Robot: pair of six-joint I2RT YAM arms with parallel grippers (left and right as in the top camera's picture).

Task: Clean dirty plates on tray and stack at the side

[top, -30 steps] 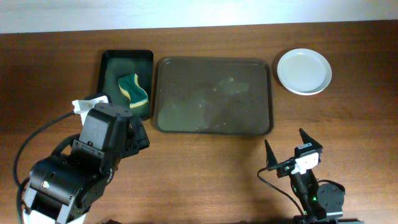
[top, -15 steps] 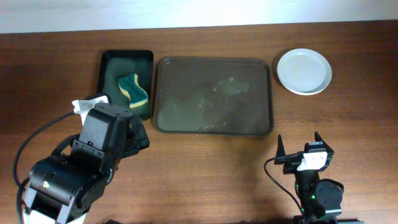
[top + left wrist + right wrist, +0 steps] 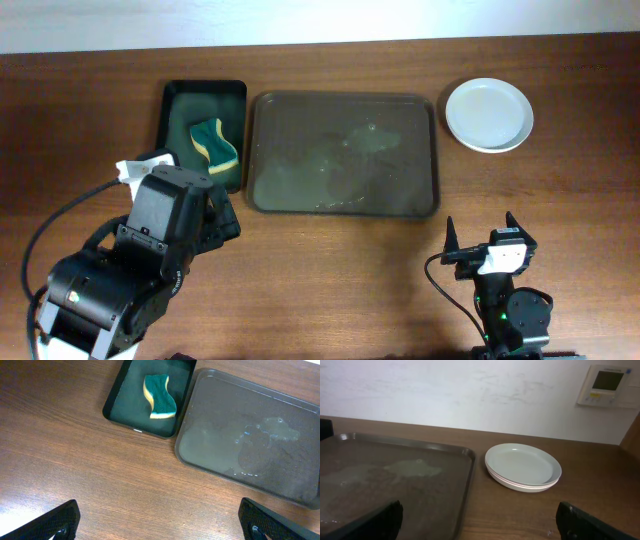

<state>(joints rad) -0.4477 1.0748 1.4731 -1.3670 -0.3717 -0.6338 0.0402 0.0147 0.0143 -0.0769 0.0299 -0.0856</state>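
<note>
My right claw [image 3: 481, 232] has swung back in the last second, from a tilted reach near the tray's front corner to a squared-up rest close to the counter's [image 3: 350, 290] front edge, and it has not stirred in the last half second. The tray [image 3: 340, 150] holds no plates now, only a thin wet film with pale streaks across its dark floor. The white plates [image 3: 489, 115] sit stacked on the counter just beyond the tray's right end, apart from its rim. From my right wrist I can count at least two nested rims, not clearly a third. I judge the job finished, or nearly so, and this pull-back reads as parking. The right claw is spread wide and empty, its fingers at the lower corners of the wrist view, aimed over the bare counter right of the tray toward the stack. My left arm is folded back at the counter's front left, its claw [image 3: 160, 527] also spread wide and holding nothing. It looks down at the green-and-yellow sponge [image 3: 213, 141], which lies inside the small black tray [image 3: 205, 95] beside the big one.
</note>
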